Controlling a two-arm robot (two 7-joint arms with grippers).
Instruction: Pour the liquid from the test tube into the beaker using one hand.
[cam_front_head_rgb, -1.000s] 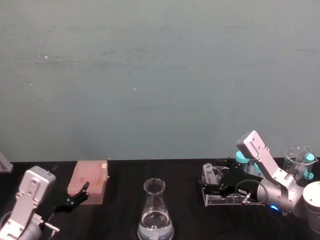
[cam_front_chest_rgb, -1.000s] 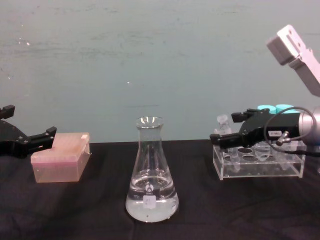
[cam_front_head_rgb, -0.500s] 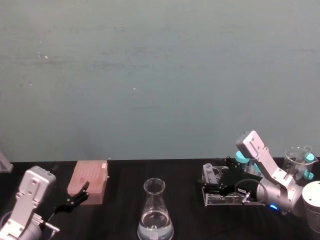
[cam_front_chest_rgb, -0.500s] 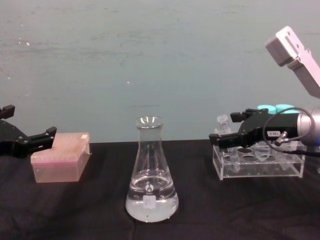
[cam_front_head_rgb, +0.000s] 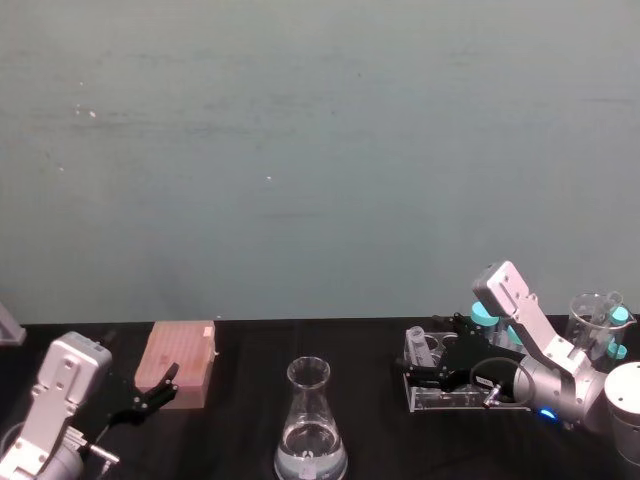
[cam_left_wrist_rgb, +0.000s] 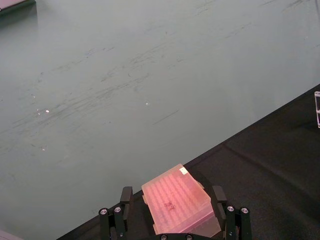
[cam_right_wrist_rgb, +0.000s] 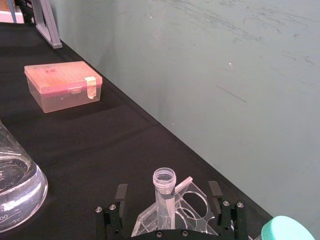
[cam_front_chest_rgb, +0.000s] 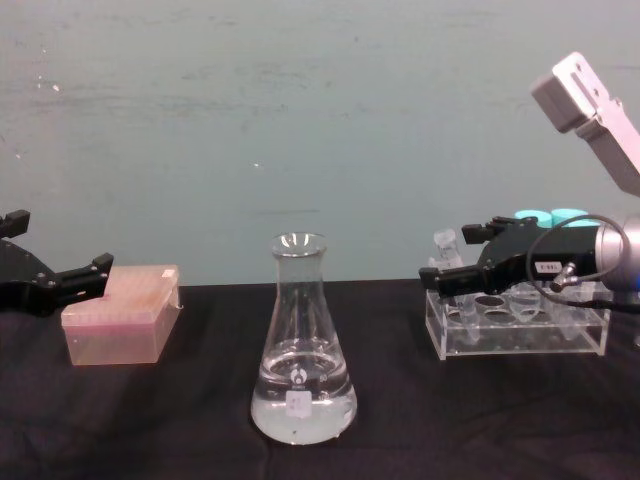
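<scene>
Change is tiny: the right gripper (cam_front_chest_rgb: 448, 258) still waits at the clear rack (cam_front_chest_rgb: 520, 335), at about 2 o'clock from the beaker (cam_front_chest_rgb: 301, 340). Its jaws are spread wide on both sides of the test tube (cam_right_wrist_rgb: 164, 192) and do not touch it. The tube stands upright in the rack, so no lifting or pouring has begun. I think the squeeze comes next. The left gripper (cam_left_wrist_rgb: 171, 195) rests by the pink box (cam_front_chest_rgb: 120, 315) at 10 o'clock, jaws spread too.

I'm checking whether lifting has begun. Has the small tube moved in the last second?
No. In the chest view the small tube stands at the same left end of the rack, with the right tool open around it.
</scene>
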